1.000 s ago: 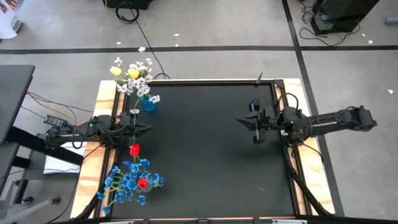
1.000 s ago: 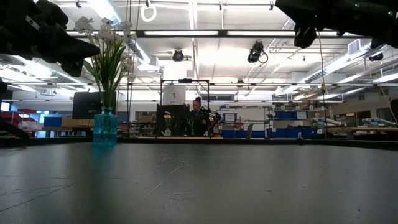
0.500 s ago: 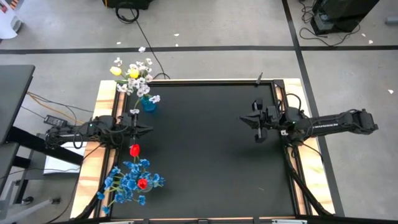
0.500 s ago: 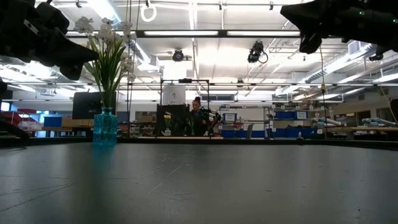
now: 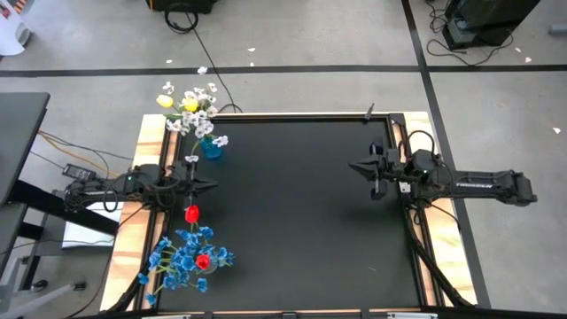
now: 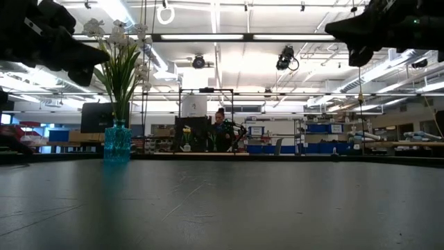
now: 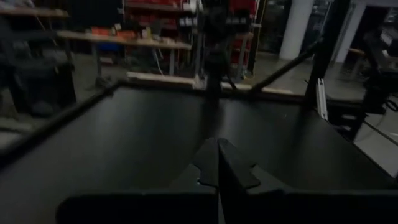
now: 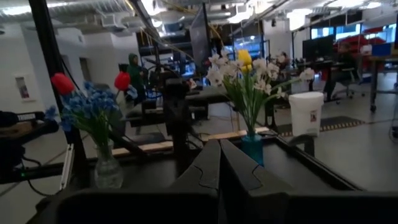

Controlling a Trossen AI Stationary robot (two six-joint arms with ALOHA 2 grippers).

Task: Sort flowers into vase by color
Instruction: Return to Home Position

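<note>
A blue vase (image 5: 211,148) at the table's far left holds yellow tulips (image 5: 190,105) and white blossoms (image 5: 204,126); the right wrist view shows it as blue vase (image 8: 252,149). A clear vase (image 8: 107,172) at the near left holds blue blossoms (image 5: 182,260) and red tulips (image 5: 191,213). My left gripper (image 5: 211,184) hangs shut between the two vases, level, above the table. My right gripper (image 5: 353,167) hangs shut near the table's right side, pointing toward the left. Neither holds anything.
The black table top (image 5: 292,213) lies bare between the two grippers. A wooden frame (image 5: 133,186) borders the table, with cables (image 5: 62,155) beside the left arm. A person (image 6: 220,128) stands far off in the room behind.
My right gripper has drawn back toward the table's right edge, staying shut and holding nothing. The vases and flowers stand as before.
</note>
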